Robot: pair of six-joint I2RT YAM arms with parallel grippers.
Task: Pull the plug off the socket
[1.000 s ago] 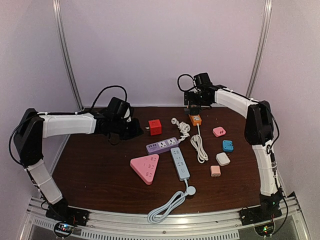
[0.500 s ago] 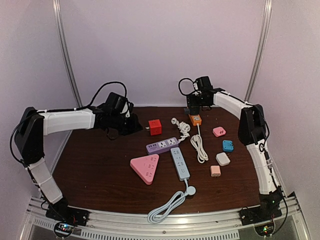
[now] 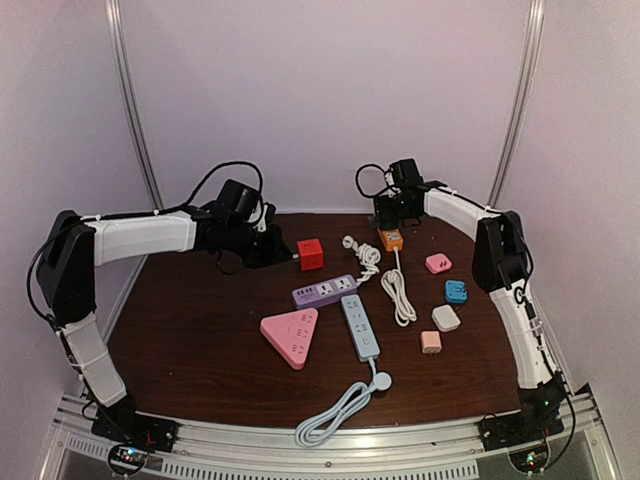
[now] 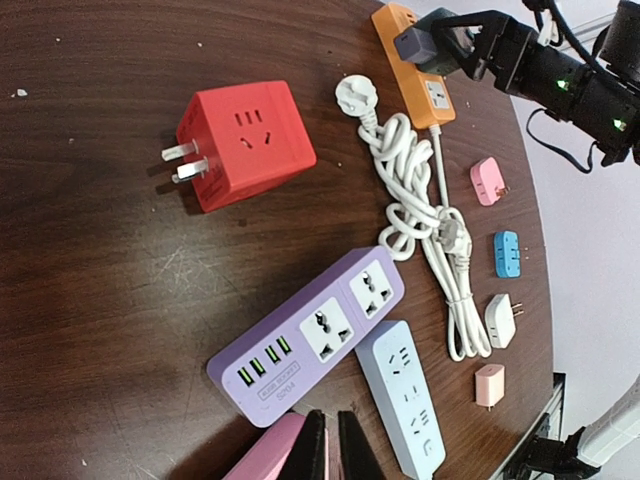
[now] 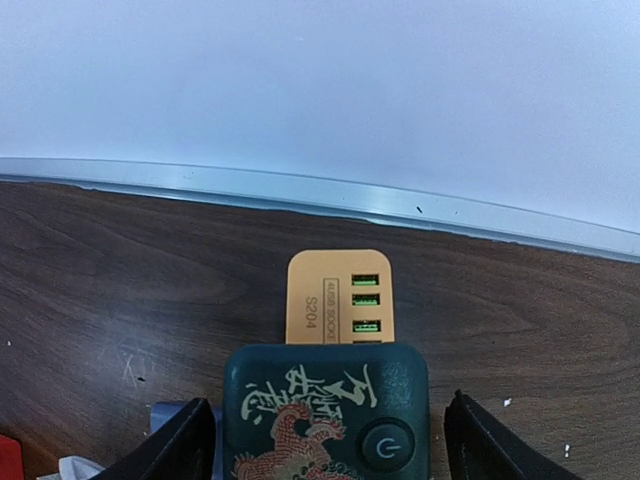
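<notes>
An orange power strip point(image 3: 391, 239) lies at the back of the table, with a dark green plug point(image 5: 325, 420) bearing a dragon print and a power button set in it. My right gripper point(image 5: 328, 445) is open and straddles this plug, one finger on each side with small gaps showing. The left wrist view shows the same hold-around from the side, with the plug point(image 4: 415, 45) on the strip point(image 4: 420, 85). My left gripper point(image 4: 333, 450) is shut and empty, hovering above the table beside a red cube socket point(image 3: 310, 253).
A purple strip point(image 3: 324, 291), a pink triangular socket point(image 3: 291, 334) and a pale blue strip point(image 3: 360, 326) lie mid-table. A coiled white cable point(image 3: 398, 290) runs from the orange strip. Small pink point(image 3: 438, 263), blue point(image 3: 456, 291), white point(image 3: 446, 318) and peach point(image 3: 431, 341) adapters lie at right. The back wall is close behind the orange strip.
My left gripper has barely moved. My right arm has drawn in a little over the orange strip.
</notes>
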